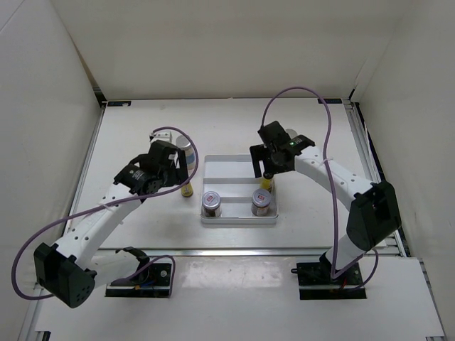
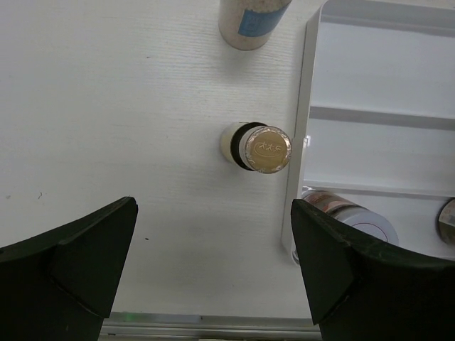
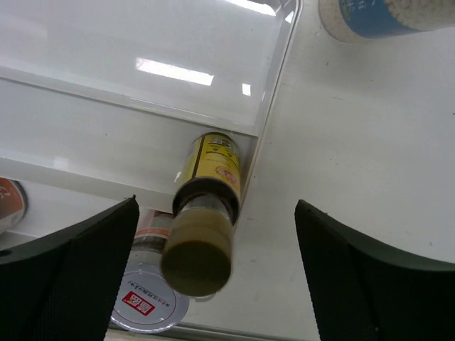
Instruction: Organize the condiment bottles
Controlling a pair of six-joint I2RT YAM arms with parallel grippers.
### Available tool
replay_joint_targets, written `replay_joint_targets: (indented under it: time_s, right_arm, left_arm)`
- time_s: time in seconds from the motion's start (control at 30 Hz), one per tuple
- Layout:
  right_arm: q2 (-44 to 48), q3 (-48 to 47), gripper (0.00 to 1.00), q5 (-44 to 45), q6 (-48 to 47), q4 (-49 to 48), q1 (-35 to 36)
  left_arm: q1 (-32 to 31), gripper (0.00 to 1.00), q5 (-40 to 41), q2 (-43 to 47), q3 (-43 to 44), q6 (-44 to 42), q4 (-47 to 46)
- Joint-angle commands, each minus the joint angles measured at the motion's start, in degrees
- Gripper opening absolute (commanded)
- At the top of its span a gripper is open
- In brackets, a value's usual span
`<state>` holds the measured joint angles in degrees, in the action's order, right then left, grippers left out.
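My left gripper (image 1: 175, 175) is open above the table, left of the white tray (image 1: 237, 163). Ahead of its fingers a tiny yellow dark-capped bottle (image 2: 264, 148) stands on the table beside the tray's left wall, and a tall white blue-banded bottle (image 2: 252, 21) stands beyond it. My right gripper (image 1: 268, 172) is open; its fingers stand wide on either side of the second yellow bottle (image 3: 206, 213), not touching it. That bottle stands inside the tray against its right wall. Two silver-lidded jars (image 1: 212, 202) (image 1: 261, 202) stand in the tray's front compartment. The second tall white bottle (image 3: 377, 18) stands right of the tray.
The tray's ridges split it into compartments; the back one (image 3: 142, 50) holds nothing. White walls enclose the table on three sides. A metal strip (image 1: 242, 250) runs along the table's near edge.
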<state>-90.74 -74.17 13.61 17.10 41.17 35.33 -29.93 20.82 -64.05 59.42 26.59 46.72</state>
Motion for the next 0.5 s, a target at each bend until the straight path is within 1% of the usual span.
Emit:
replay_joint_targets:
  time_s: [0.0,0.03,0.13,0.2,0.47]
  right_arm:
    - [1.62,-3.17,0.94,3.26,-0.05,-0.31,0.53]
    - [2.40,-3.87,0.99,3.27,-0.05,-0.30,0.53]
    - [3.72,-6.94,0.99,3.27,-0.05,1.89,0.53]
    - [5.13,-8.09,0.99,3.27,-0.05,3.12,0.53]
    - [11.20,-7.57,0.99,3.80,1.09,4.18,0.53]
  left_arm:
    - [0.31,1.00,1.15,0.59,-1.14,0.48,-2.94]
    - [0.31,1.00,1.15,0.59,-1.84,0.48,-3.99]
    - [0.31,1.00,0.54,0.59,-3.16,-0.05,-5.93]
    - [0.31,1.00,0.54,-1.25,-3.17,-0.57,-6.82]
    - [0.31,1.00,-0.52,-7.66,-3.17,-0.57,-12.52]
